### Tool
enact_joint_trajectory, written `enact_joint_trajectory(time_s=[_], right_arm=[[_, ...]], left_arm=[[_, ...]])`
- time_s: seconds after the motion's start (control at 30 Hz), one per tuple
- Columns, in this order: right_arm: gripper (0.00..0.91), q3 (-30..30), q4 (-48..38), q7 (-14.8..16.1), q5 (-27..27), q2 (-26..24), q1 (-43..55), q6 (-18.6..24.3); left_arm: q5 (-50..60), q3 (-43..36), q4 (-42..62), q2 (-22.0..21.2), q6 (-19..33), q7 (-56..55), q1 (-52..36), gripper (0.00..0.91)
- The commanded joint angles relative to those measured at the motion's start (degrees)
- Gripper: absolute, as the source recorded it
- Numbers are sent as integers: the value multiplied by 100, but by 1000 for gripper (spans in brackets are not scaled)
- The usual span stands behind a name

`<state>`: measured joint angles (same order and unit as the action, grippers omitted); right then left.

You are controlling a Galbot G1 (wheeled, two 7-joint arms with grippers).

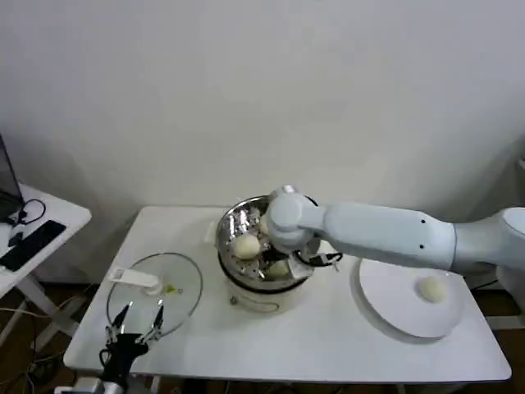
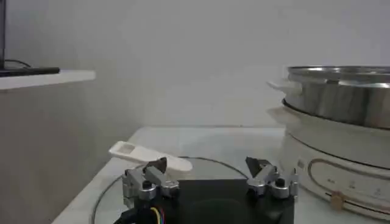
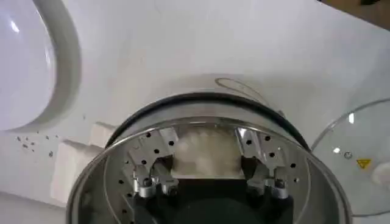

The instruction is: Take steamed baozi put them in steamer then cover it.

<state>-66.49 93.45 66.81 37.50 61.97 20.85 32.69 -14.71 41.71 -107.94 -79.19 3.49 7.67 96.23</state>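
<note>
The steamer (image 1: 234, 220) is a shiny perforated basket on a white pot base (image 1: 262, 297) at the table's middle. My right gripper (image 1: 280, 253) reaches down into it, shut on an off-white baozi (image 3: 204, 151) that fills the gap between its fingers (image 3: 159, 173), inside the basket wall (image 3: 122, 176). Another baozi (image 1: 245, 245) lies in the basket beside it. One baozi (image 1: 432, 288) sits on the white plate (image 1: 394, 304) to the right. The glass cover (image 1: 176, 287) with its white handle (image 1: 135, 277) lies flat on the table at the left. My left gripper (image 1: 135, 322) hovers open at the cover's near edge.
A side table (image 1: 33, 238) with a keyboard stands at the far left. In the left wrist view the steamer (image 2: 341, 91) rises beyond the cover (image 2: 201, 170). The table's front edge (image 1: 287, 379) runs close to the left gripper.
</note>
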Motion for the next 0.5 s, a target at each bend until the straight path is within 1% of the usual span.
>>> enact_joint_trajectory(time_s=[0.03, 0.23, 0.27, 0.3, 0.4, 0.5], right_arm=[[796, -12, -7, -7, -3, -38, -6, 38], [806, -4, -21, -44, 30, -9, -17, 49], [877, -6, -20, -47, 32, -5, -14, 47], [907, -7, -20, -55, 45, -5, -13, 49], [907, -20, -65, -255, 60, -3, -29, 169], [907, -65, -59, -279, 82, -15, 13, 225]], left_arm=[[4, -11, 0, -21, -3, -3, -16, 907], [14, -22, -12, -36, -8, -3, -28, 907], [14, -21, -8, -37, -9, -4, -30, 907], [14, -22, -6, -39, -10, -6, -31, 907], [16, -27, -6, -49, -5, -8, -17, 907], [24, -42, -18, -49, -6, -10, -5, 907]])
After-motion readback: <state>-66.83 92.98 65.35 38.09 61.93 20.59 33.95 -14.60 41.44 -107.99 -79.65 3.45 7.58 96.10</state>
